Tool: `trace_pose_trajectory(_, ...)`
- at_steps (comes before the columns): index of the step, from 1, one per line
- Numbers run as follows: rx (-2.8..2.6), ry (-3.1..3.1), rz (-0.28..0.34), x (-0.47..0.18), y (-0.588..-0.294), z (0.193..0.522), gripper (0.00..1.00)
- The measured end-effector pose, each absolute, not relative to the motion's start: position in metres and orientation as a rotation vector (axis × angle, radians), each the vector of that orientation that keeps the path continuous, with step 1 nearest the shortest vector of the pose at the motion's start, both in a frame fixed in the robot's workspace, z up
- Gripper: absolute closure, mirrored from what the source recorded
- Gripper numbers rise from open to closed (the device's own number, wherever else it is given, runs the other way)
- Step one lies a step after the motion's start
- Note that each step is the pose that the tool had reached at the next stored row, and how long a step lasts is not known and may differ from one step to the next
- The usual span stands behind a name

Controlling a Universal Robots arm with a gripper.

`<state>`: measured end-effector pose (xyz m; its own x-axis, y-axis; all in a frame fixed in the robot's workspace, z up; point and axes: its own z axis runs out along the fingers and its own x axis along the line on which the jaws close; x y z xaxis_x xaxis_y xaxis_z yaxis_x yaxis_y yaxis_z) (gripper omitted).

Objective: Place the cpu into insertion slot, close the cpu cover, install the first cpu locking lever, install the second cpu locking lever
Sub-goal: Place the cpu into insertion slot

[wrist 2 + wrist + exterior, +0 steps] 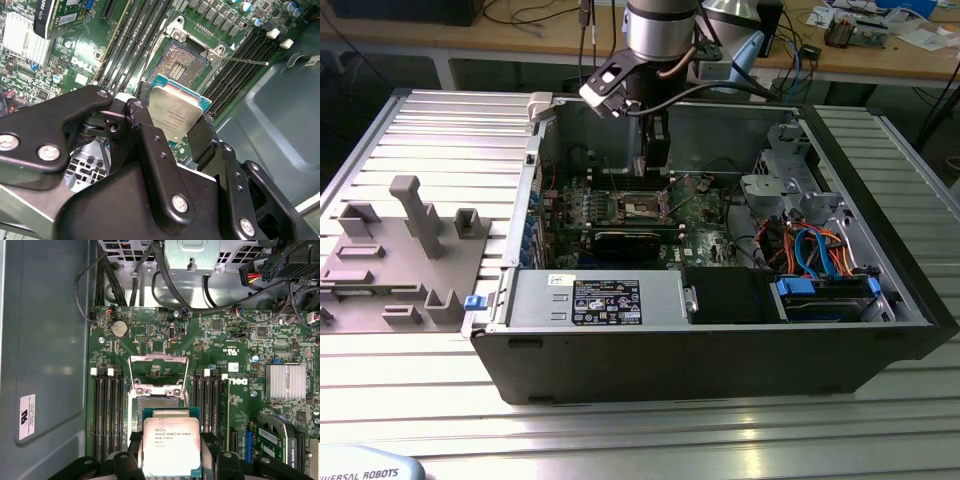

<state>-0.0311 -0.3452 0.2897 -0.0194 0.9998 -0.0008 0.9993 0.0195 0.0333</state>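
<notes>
Gripper (pixel 171 124) clasps cpu (pixel 171 447) — over insertion slot (pixel 160 402).

Silvery cpu (pixel 171 445) gripped above the bare insertion slot (pixel 159 402), cpu cover (pixel 159 359) hinged open.

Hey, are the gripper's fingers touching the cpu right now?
Touching. In the second wrist view the fingers press against opposite edges of the cpu, which is clamped between them.

The cpu (pixel 171 447) is silvery-grey, the gripper (pixel 172 125) black, the circuit board (pixel 150 335) green.
</notes>
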Motion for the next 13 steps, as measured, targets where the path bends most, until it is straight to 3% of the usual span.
trace_pose_trajectory(13,2.183,2.226,0.036,-0.0311,-0.3452,0.2868,0.46)
